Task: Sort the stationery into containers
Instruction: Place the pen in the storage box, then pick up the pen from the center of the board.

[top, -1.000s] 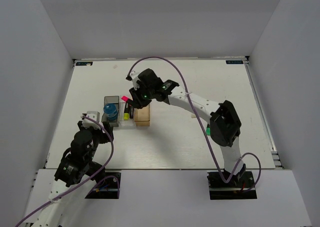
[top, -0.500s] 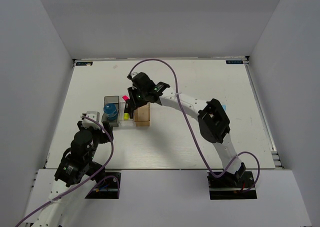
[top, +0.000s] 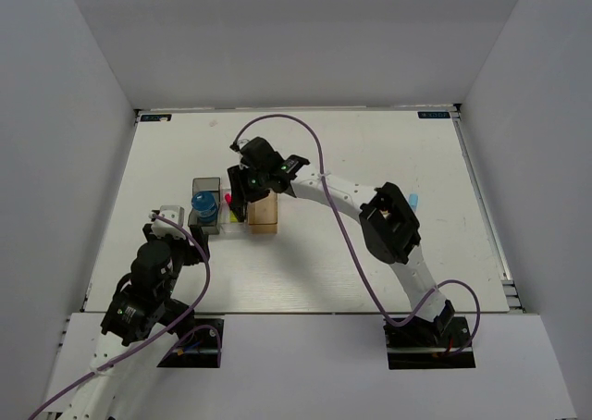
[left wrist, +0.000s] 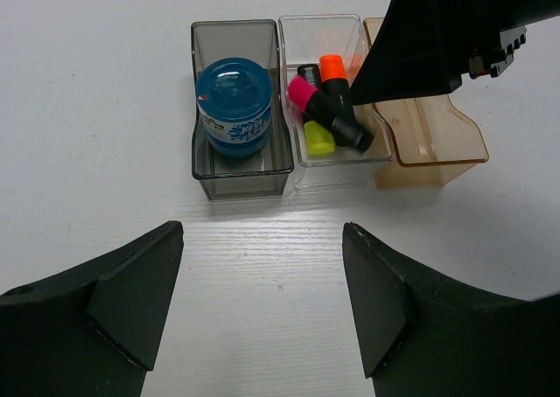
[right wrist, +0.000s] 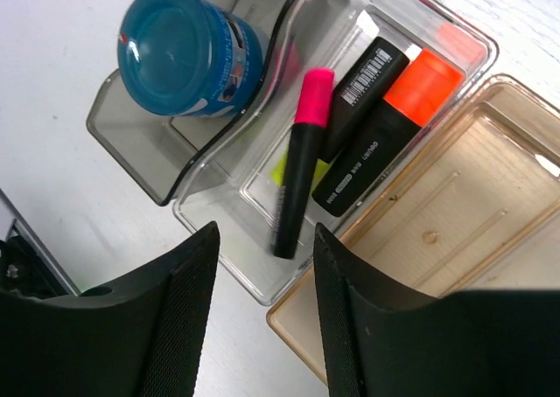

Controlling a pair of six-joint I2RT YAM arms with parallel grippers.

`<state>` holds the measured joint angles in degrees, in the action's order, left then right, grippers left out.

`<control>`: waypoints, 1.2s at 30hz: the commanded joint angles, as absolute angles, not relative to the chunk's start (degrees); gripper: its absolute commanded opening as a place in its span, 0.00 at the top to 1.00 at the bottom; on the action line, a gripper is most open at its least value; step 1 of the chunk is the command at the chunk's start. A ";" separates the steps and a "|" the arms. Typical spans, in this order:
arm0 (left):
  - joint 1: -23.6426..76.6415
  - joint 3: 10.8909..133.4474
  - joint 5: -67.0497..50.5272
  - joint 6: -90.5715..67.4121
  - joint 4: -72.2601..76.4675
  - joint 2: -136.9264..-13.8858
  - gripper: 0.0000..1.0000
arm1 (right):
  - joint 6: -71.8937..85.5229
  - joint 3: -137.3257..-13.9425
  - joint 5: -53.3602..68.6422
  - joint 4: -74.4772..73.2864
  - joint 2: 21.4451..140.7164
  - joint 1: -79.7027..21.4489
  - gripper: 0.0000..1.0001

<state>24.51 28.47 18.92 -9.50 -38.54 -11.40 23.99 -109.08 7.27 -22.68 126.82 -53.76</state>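
Three joined bins stand in a row: dark grey [left wrist: 199,165], clear [left wrist: 341,171] and tan [left wrist: 433,139]. The blue-lidded jar [left wrist: 233,100] stands in the grey bin. The clear bin holds a pink-capped highlighter [right wrist: 302,165], an orange-capped one [right wrist: 385,152], another black one [right wrist: 372,73] and a yellow cap [left wrist: 318,139]. The tan bin [right wrist: 455,231] holds nothing. My right gripper [right wrist: 264,229] is open just above the clear bin; the pink highlighter lies loose and blurred below it. My left gripper [left wrist: 262,231] is open and empty over bare table in front of the bins.
The right arm stretches across the table middle to the bins [top: 233,215]. A small blue item [top: 413,199] lies on the table beside the right arm's elbow. White walls enclose the table on three sides.
My right gripper moved left and down over the clear bin with the pink highlighter, then opened; the highlighter now lies in the clear bin. The left arm has not moved.
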 commanded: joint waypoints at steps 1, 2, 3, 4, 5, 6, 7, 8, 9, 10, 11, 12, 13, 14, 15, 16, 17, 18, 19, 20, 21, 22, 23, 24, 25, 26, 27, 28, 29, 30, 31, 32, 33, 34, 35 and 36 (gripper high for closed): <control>24.52 28.13 19.43 -9.75 -38.49 -11.60 0.16 | 24.17 -111.36 8.97 -20.13 124.54 -53.88 0.49; 24.52 28.13 19.42 -9.84 -38.32 -11.51 0.16 | 23.21 -111.44 8.88 -20.13 123.67 -53.70 0.49; 24.35 28.21 19.34 -9.84 -38.41 -11.43 0.16 | 22.94 -111.45 8.53 -20.30 122.79 -53.70 0.49; 24.52 28.13 19.34 -9.76 -38.32 -11.51 0.16 | 22.24 -111.45 8.09 -20.48 122.09 -53.70 0.54; 24.52 28.21 19.42 -9.76 -38.49 -11.51 0.16 | 19.10 -111.27 8.00 -20.74 120.86 -53.70 0.62; 24.52 28.13 19.25 -9.76 -38.41 -11.60 0.16 | 17.42 -110.66 8.17 -21.70 119.89 -53.53 0.70; 24.52 28.21 18.90 -9.93 -38.41 -11.43 0.16 | 13.05 -110.05 8.17 -21.88 116.40 -53.53 0.79; 24.61 28.21 18.90 -10.02 -38.58 -10.82 0.16 | 6.05 -109.26 8.78 -22.15 115.24 -53.35 1.00; 24.52 28.21 18.64 -10.02 -38.50 -11.16 0.22 | 1.97 -106.99 8.96 -23.63 113.66 -53.18 1.00; 24.61 27.95 18.37 -9.85 -38.32 -10.99 0.27 | -7.81 -103.31 9.14 -24.16 107.64 -52.91 1.00; 24.61 27.86 17.06 -9.76 -38.15 -10.99 0.35 | -17.48 -97.88 9.92 -24.69 105.23 -52.48 1.00; 24.70 27.95 16.35 -9.67 -37.80 -10.90 0.65 | -21.41 -94.69 10.37 -24.61 103.03 -52.21 1.00; 24.61 27.69 14.96 -9.49 -37.62 -10.99 0.81 | -29.10 -89.09 11.07 -24.96 98.40 -50.12 1.00; 24.52 27.86 13.03 -9.49 -37.36 -11.16 0.94 | -37.45 -83.81 13.51 -25.83 94.09 -49.31 1.00; 24.52 27.60 10.48 -9.41 -37.01 -12.12 1.00 | -42.05 -81.41 17.19 -32.02 90.04 -48.52 1.00; 24.61 27.60 8.54 -8.97 -36.39 -13.17 1.00 | -53.24 -75.64 21.92 -35.47 88.17 -45.91 1.00; 24.52 27.51 6.44 -8.27 -35.43 -14.14 1.00 | -65.27 -73.67 23.63 -39.16 82.76 -45.18 0.92; 24.70 27.86 0.15 -7.83 -35.07 -17.80 0.96 | -75.13 -68.08 24.77 -49.73 81.14 -43.09 0.75; 24.61 28.12 -2.70 -7.74 -34.98 -19.32 0.83 | -79.06 -68.03 23.91 -52.27 79.73 -43.07 0.70; 24.52 28.47 -5.07 -7.73 -35.24 -21.16 0.66 | -83.28 -64.29 23.04 -53.77 78.41 -41.41 0.67; 24.52 29.43 -11.97 -7.82 -35.33 -22.83 0.50 | -84.80 -62.51 22.07 -55.36 74.92 -39.66 0.65; 24.52 30.57 -14.56 -7.74 -35.51 -28.86 0.35 | -86.64 -59.10 17.54 -55.28 73.84 -38.94 0.63; 24.52 31.80 -19.55 -7.91 -35.51 -31.00 0.19 | -87.18 -56.19 16.27 -54.85 72.09 -36.33 0.62; 24.61 32.60 -21.51 -8.35 -35.51 -34.77 0.16 | -86.67 -53.90 14.17 -52.06 70.42 -35.52 0.62; 24.78 34.70 -24.06 -9.31 -34.72 -38.20 0.16 | -84.48 -52.92 13.02 -50.81 68.75 -34.72 0.58; 26.26 35.50 -24.86 -9.93 -33.67 -41.02 0.15 | -78.81 -51.95 10.66 -48.97 67.95 -34.02 0.52; 26.98 36.20 -25.05 -10.89 -32.53 -42.52 0.15 | -73.70 -49.07 8.46 -38.17 67.33 -32.80 0.49; 28.11 36.91 -23.57 -11.07 -32.08 -43.84 0.17 | -64.78 -48.87 4.00 -36.40 67.32 -32.61 0.46; 31.26 39.87 -22.77 -11.42 -31.38 -47.69 0.19 | -57.81 -49.30 0.30 -36.30 67.85 -31.91 0.46; 32.59 40.86 -21.55 -12.64 -30.16 -49.03 0.29 | -52.87 -51.57 -3.39 -35.08 68.55 -31.38 0.53; 36.35 42.87 -18.14 -12.83 -29.54 -50.52 0.39 | -41.95 -52.46 -12.22 -34.72 71.60 -30.68 0.81; 37.60 44.63 -17.41 -13.18 -29.01 -54.80 0.53 | -35.66 -54.56 -12.56 -37.07 72.76 -30.24 0.92; 38.75 46.39 -16.18 -14.40 -27.44 -56.32 0.81 | -30.98 -55.97 -12.22 -39.26 74.69 -29.19 1.00; 41.98 47.10 -12.60 -14.67 -27.16 -59.21 0.93 | -27.72 -56.07 -13.96 -39.11 75.75 -28.48 1.00; 42.79 48.68 -11.70 -14.85 -26.64 -61.85 1.00 | -23.60 -56.07 -13.28 -39.11 76.20 -28.22 1.00; 43.76 50.00 -9.51 -15.20 -26.37 -63.18 1.00 | -19.20 -56.34 -13.36 -38.94 76.72 -27.86 0.94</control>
<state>40.95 46.46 -14.74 -13.43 -29.65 -59.64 -39.44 -54.24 -6.90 -39.97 75.40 -29.08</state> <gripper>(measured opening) 0.024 0.036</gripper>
